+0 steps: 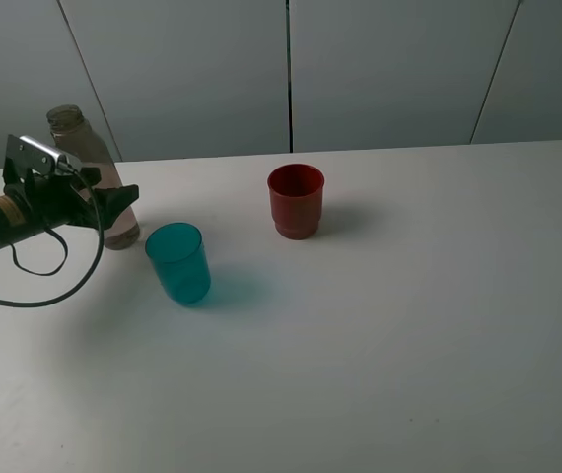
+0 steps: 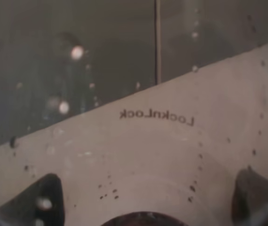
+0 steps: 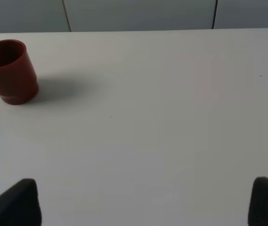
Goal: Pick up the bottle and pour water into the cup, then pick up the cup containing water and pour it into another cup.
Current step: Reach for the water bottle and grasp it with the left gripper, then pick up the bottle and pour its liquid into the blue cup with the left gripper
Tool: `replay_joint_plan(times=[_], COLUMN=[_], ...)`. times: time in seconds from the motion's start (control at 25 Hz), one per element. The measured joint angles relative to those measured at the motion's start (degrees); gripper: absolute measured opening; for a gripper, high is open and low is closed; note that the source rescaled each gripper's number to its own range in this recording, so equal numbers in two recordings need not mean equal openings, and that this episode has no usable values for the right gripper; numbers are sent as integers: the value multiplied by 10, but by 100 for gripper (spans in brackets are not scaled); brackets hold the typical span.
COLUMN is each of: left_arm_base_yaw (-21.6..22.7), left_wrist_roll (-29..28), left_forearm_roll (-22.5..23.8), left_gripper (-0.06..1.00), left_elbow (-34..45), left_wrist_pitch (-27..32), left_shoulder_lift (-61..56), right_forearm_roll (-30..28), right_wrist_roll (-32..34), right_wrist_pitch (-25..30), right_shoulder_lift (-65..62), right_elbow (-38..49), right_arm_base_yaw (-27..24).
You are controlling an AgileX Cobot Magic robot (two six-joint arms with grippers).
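Standing upright at the far left of the white table: one tall clear bottle, grey-brown tint, narrow threaded neck, no cap.

Left gripper: reaches in level from the left edge at the bottle's mid-height. Jaws spread wide, one on each side of the bottle. In the left wrist view the bottle wall fills the frame between the two dark fingertips, with raised lettering reading in reverse and droplets on the plastic. Released, not clamped; whether either fingertip touches the bottle cannot be told. The bottle's base rests on the table. A black cable hangs in a loop under the arm.

Teal cup: see-through tumbler, upright, near the bottle on its right and closer to the camera, apart from it. Contents cannot be told.

Red cup: opaque, dark red, stepped narrower base, upright, well to the right of the teal cup and farther back, near the table's middle.

Right gripper: out of sight in the high view. In its own wrist view, two dark fingertips stand far apart over bare table, nothing between them; released. The red cup sits well ahead of it, off to one side.

Grey wall panels behind the table.
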Motion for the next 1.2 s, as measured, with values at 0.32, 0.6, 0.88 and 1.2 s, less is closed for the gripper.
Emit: replay_joint_plan(times=[0.32, 0.6, 0.88, 1.2], left_arm_base_yaw=[-2, -2, -2, -2], left_wrist_roll=[-1, -1, -1, -7], left_forearm_roll=[-5, -4, 5, 15], left_gripper=[100, 2, 2, 2], left_elbow=[-4, -4, -4, -4], left_wrist_pitch=[-9, -11, -15, 22], left_shoulder_lift=[3, 3, 3, -48], right_forearm_roll=[0, 0, 0, 0], right_wrist_roll=[0, 0, 0, 0], right_wrist_pitch=[0, 0, 0, 0], right_shoulder_lift=[0, 0, 0, 0], right_elbow=[0, 0, 0, 0], right_arm_base_yaw=[0, 0, 0, 0])
